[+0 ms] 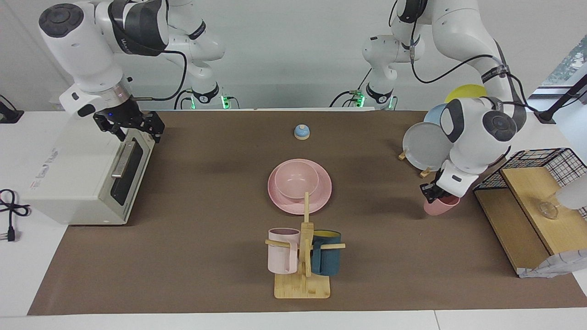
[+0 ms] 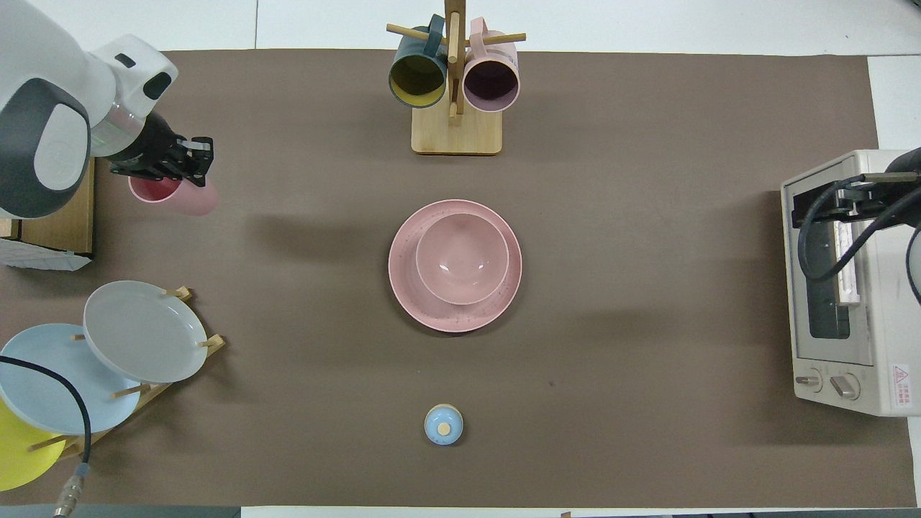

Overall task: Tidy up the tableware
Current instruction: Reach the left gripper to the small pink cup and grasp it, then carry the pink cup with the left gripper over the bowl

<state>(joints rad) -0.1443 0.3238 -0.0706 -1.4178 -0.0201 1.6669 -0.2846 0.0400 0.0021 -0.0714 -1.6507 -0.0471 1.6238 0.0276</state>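
In the facing view, the left tool [image 1: 434, 192] was pinching the rim of the salmon-pink cup [image 1: 441, 206] over the brown mat [image 1: 206, 238] at the left arm's end of the table, beside the wire-and-wood shelf [image 1: 527, 206]; the cup hung tilted, and whether its base touched the mat could not be told. The pink bowl [image 1: 296, 179] sat in the pink plate [image 1: 300, 186] at the middle of the mat, with the mug tree [image 1: 303, 256] farther from the robots and a small blue bell [image 1: 301, 132] nearer to them. The right tool [image 1: 130, 127] hung with its fingers spread over the toaster oven [image 1: 87, 174], waiting. In the overhead view, the left tool [image 2: 188, 160] was clamped on the cup [image 2: 176, 196], whose mouth faced the left arm's end of the table. The bowl [image 2: 462, 257] rested in the plate [image 2: 455, 265]. The grey plate [image 2: 144, 331] stood in its rack nearer to the robots than the cup. The right tool [image 2: 849, 201] showed only partly over the toaster oven [image 2: 849, 288].
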